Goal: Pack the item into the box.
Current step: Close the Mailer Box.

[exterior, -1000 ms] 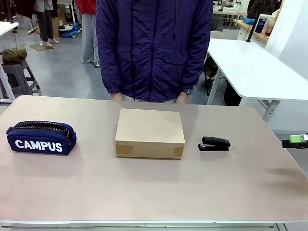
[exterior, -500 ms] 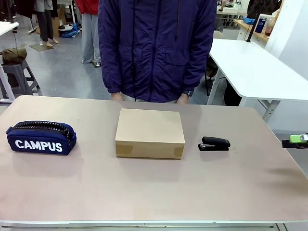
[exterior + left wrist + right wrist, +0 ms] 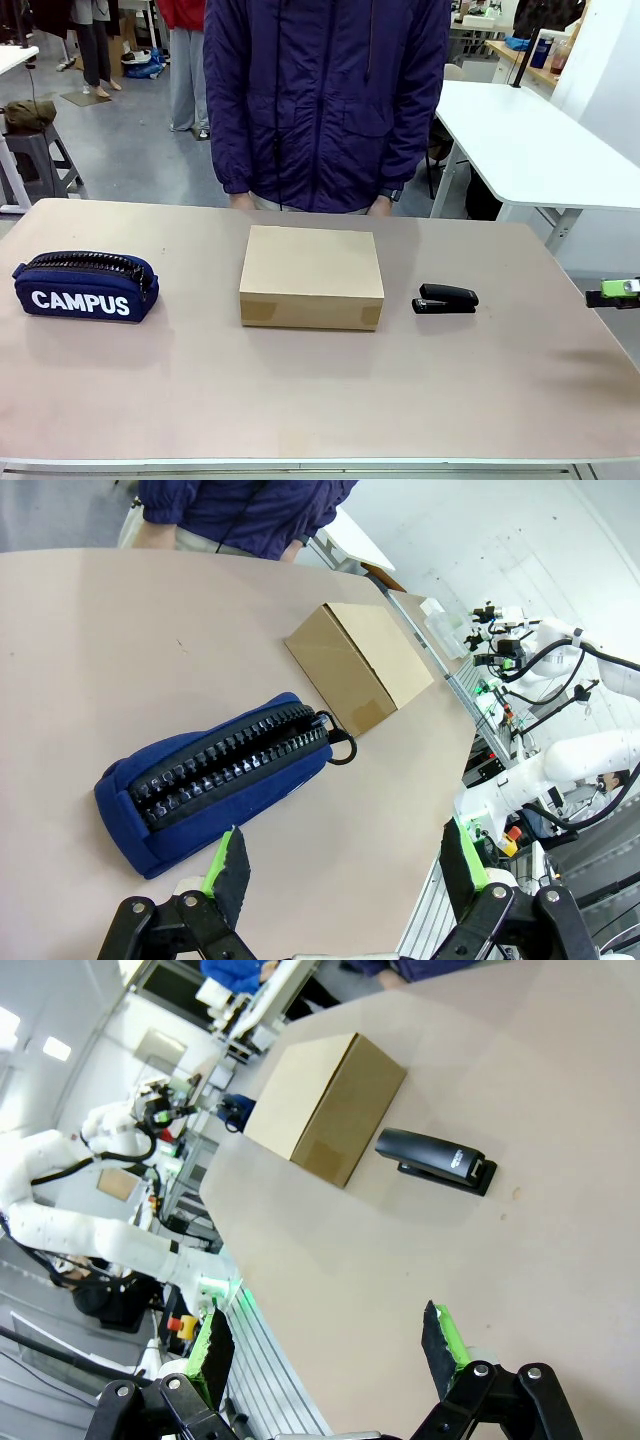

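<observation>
At table centre, the plain brown cardboard box (image 3: 311,277) is sitting closed; left gripper (image 3: 345,865) and right gripper (image 3: 325,1345) are both gaping wide, empty.

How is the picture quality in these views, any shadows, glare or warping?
Front view: even light, sharp, soft shadows in front of the box, stapler and pouch. Left wrist view: rolled, wide-angle warped, background bright and washed out. Right wrist view: rolled, table edge bowed, glare from ceiling lights at upper left.

Robotics lab, white work tables (image 3: 520,140), robot arms (image 3: 70,1220) on frames
</observation>
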`<state>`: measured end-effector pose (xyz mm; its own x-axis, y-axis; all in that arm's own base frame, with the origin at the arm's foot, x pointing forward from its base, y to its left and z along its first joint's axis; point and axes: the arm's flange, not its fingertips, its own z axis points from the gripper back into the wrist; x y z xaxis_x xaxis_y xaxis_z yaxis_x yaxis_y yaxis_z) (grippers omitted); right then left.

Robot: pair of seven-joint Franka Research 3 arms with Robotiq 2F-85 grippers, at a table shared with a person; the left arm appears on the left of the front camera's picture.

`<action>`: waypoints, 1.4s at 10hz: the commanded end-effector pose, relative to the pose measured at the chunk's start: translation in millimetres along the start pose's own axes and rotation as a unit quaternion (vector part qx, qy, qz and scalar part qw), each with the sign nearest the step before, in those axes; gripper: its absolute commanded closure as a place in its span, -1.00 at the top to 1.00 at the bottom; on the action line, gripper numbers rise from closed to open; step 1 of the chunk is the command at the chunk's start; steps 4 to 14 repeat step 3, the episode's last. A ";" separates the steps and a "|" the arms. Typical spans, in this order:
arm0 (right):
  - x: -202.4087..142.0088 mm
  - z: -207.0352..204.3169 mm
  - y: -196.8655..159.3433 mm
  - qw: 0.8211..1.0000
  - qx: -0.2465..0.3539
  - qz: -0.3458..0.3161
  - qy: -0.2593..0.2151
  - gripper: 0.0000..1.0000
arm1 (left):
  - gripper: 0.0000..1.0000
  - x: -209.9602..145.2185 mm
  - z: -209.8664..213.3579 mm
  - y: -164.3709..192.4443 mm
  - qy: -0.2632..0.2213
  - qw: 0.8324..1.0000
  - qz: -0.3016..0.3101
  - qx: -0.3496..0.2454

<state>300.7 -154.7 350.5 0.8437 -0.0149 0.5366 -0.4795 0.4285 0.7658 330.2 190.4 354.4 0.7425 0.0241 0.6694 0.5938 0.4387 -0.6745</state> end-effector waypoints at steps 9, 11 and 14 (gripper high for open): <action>-2.9 -0.7 4.5 1.000 0.004 0.001 0.003 1.00 | 1.00 -2.9 0.1 -4.0 0.005 1.000 -0.006 0.004; -2.9 -0.7 4.5 1.000 0.004 0.001 0.003 1.00 | 1.00 -2.9 0.1 -4.0 0.005 1.000 -0.006 0.004; -2.9 -0.7 4.5 1.000 0.004 0.001 0.003 1.00 | 1.00 -2.9 0.1 -4.0 0.005 1.000 -0.006 0.004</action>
